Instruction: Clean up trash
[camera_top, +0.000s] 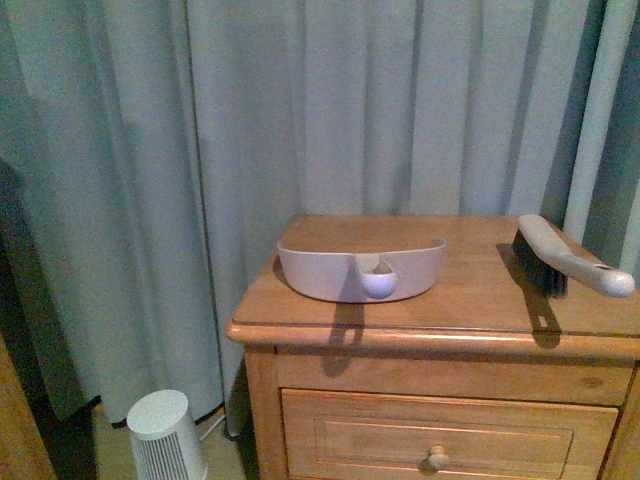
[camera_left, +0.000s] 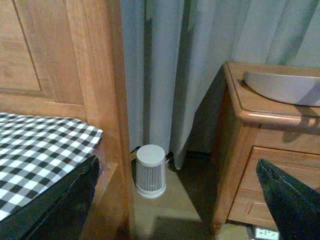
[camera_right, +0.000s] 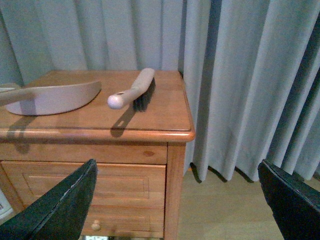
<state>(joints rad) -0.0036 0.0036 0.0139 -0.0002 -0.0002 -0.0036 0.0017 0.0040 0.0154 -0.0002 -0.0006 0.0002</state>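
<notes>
No trash shows in any view. A pale pink dustpan sits on the wooden nightstand, its handle pointing to the front edge. A hand brush with dark bristles lies at the nightstand's right side. Neither arm appears in the front view. My left gripper is open over the floor gap between bed and nightstand, holding nothing; the dustpan shows at the edge of that view. My right gripper is open in front of the nightstand's right corner, empty, with the brush and dustpan beyond it.
A small white ribbed cylinder appliance stands on the floor left of the nightstand. A wooden headboard and a black-and-white checked pillow lie further left. Grey curtains hang behind. The nightstand drawer has a knob.
</notes>
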